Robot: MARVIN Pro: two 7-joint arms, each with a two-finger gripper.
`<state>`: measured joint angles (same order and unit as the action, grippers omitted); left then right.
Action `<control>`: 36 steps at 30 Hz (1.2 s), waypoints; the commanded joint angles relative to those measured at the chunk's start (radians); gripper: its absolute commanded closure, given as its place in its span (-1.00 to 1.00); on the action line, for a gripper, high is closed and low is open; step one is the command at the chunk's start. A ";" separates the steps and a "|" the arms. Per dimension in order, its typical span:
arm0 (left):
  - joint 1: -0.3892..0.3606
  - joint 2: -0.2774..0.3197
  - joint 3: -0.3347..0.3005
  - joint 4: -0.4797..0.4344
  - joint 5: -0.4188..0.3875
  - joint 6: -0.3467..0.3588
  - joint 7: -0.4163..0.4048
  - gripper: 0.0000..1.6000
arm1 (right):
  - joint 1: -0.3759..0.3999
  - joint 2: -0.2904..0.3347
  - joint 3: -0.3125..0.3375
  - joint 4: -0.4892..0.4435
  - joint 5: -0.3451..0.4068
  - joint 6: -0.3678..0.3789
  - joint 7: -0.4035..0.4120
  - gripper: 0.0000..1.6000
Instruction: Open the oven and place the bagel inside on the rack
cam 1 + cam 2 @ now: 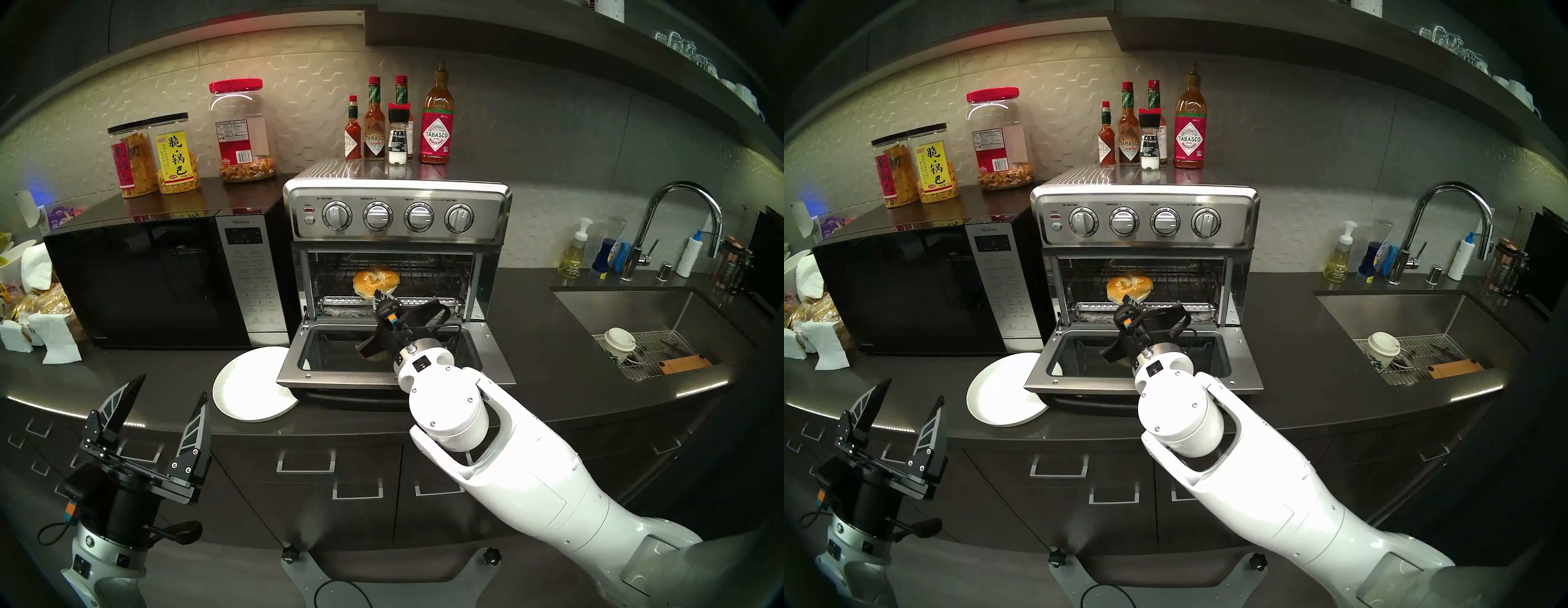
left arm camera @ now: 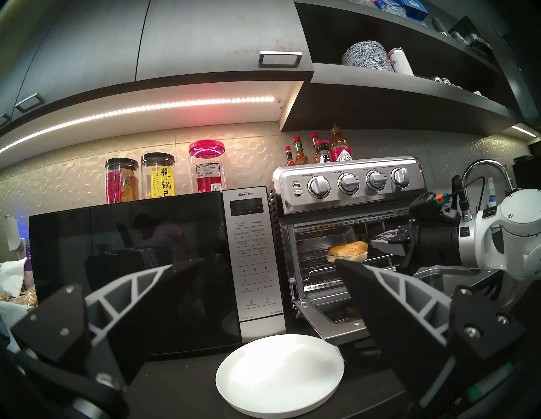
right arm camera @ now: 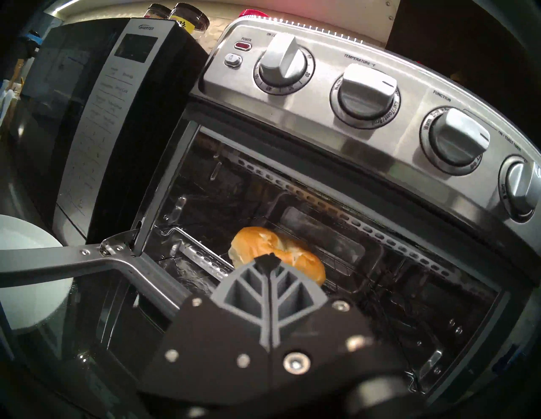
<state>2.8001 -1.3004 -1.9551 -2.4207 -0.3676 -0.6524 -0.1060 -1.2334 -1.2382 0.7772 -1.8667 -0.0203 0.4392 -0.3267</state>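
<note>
The stainless steel oven [image 1: 396, 212] stands with its glass door [image 1: 292, 369] dropped flat toward me. The golden-brown bagel [image 1: 375, 280] lies on the wire rack [image 1: 428, 282] inside, left of centre and near the front. My right gripper [image 1: 379, 297] reaches in over the door, shut with nothing between its fingers. In the right wrist view, the right gripper [image 3: 265, 259] has its tip at the near edge of the bagel [image 3: 278, 253]; I cannot tell if they touch. My left gripper [image 1: 173, 386] hangs open and empty at the counter's front left, apart from everything.
A white plate [image 1: 250, 386] lies on the counter, partly under the door's left corner. The black microwave [image 1: 148, 280] stands left of the oven. Sauce bottles [image 1: 437, 123] stand on the oven's top. A sink [image 1: 649, 322] holding a paper cup is at the right. A foil-covered tray [image 3: 187, 272] lies beneath the rack.
</note>
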 commanded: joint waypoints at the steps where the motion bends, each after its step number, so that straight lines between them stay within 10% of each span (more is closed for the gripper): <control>1: -0.001 -0.001 -0.001 -0.023 0.001 0.000 0.001 -1.00 | 0.022 -0.036 -0.001 0.029 -0.003 -0.016 -0.012 1.00; 36: -0.004 -0.007 -0.002 -0.023 -0.001 0.001 -0.005 -1.00 | 0.060 -0.100 0.018 0.121 -0.011 -0.039 -0.023 1.00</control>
<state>2.7972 -1.3056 -1.9560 -2.4207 -0.3686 -0.6517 -0.1130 -1.1917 -1.3125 0.7982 -1.7386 -0.0294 0.4057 -0.3439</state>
